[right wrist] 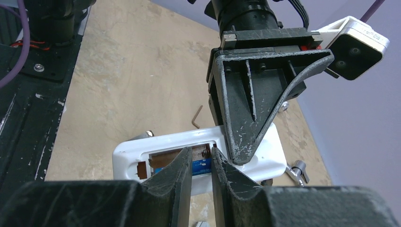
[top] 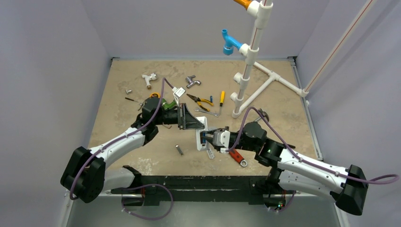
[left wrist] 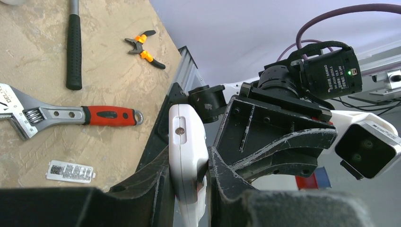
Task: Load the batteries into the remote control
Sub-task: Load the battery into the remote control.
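Observation:
My left gripper [top: 201, 124] is shut on the white remote control [top: 201, 137], pinching one end and holding it on edge above the table. In the left wrist view the remote control [left wrist: 187, 142] sits squeezed between both black fingers. From the right wrist, the remote control [right wrist: 265, 156] shows its open back recess with a blue battery [right wrist: 201, 165] lying lengthwise in it. My right gripper [right wrist: 201, 153] has its jaws a narrow gap apart, tips right over that battery. The right gripper [top: 204, 138] meets the remote from the right.
A red-handled wrench [top: 238, 157] lies just under my right arm, with a small labelled plate [left wrist: 71, 171] nearby. Orange-handled pliers [top: 201, 100], loose metal fittings and a white pipe frame [top: 246, 80] occupy the back. A small metal piece [top: 179, 150] lies front centre.

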Tool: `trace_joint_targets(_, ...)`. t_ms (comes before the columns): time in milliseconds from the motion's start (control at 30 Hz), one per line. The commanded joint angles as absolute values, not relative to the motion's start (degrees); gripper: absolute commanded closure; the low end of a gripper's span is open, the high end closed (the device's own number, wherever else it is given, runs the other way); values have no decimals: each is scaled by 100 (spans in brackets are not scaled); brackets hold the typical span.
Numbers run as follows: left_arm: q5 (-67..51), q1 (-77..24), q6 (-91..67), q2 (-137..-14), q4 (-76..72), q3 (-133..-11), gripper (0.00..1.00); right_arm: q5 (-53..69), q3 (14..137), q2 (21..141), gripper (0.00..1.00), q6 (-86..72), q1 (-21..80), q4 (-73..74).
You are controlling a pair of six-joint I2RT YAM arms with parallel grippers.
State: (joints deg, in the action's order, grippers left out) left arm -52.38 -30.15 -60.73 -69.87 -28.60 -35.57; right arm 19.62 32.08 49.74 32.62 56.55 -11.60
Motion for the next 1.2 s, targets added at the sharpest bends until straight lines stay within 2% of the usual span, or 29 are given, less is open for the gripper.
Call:
trace_joint_targets(0,-5402,-2987,-6402,-6628,-3566,-4007,100,1842,2841,4993,81,3274,5662,-434)
trace_joint_targets(267,-5445,-2985,-6503,-6631,-3680,-4043,100,1893,2731,5055,88,3287,5660,-413)
trace_joint_targets(567,-5457,-2982,-6459,-6721,-3710,-4026,100,1843,2651,4942,89,3189,5664,-372)
trace_joint_targets(767,-5352,-2976,-6051,-6713,-3178,-4034,100,1771,2781,4730,86,3032,5667,-595)
trace_joint_targets(900,-4984,-2905,-5634,-6656,-2469,-4007,100,1902,2846,4539,76,2571,5665,-1278)
trace_joint_targets(1033,-4837,-2621,-5644,-6656,-2265,-3839,100,1838,2968,4417,59,2319,5661,-1892)
trace_joint_targets(1167,-4722,-2212,-5520,-6473,-1825,-3692,100,966,3305,4632,54,1979,5652,-1897)
